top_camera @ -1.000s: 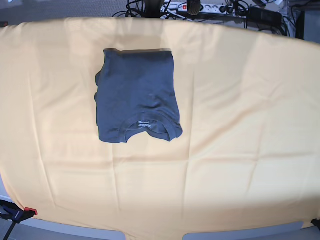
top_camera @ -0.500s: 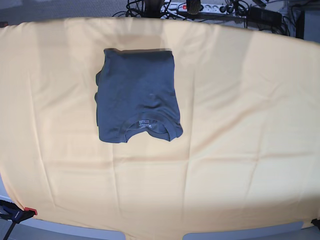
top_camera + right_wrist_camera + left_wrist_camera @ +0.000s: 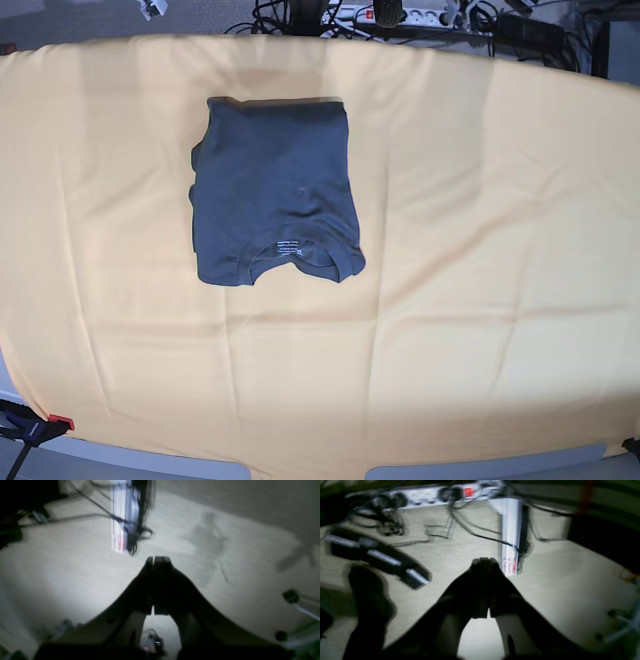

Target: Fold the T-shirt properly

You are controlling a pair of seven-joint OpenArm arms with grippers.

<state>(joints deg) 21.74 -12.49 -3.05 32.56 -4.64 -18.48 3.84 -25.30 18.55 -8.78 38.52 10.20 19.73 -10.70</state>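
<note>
Wrist views: left gripper (image 3: 483, 562) and right gripper (image 3: 157, 561) clenched, empty, above floor cables.
On the base view, the T-shirt (image 3: 275, 190) lies folded near the yellow-orange cloth's (image 3: 480, 250) far edge, left of centre; folding looks finished, with at most a tidying check left.

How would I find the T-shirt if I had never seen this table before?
Look for the big yellow-orange cloth that covers the whole table. On its upper left part lies the T-shirt, folded into a neat block. It is the only dark slate-grey thing on the cloth, and its round collar with a small white label faces the near edge.
</note>
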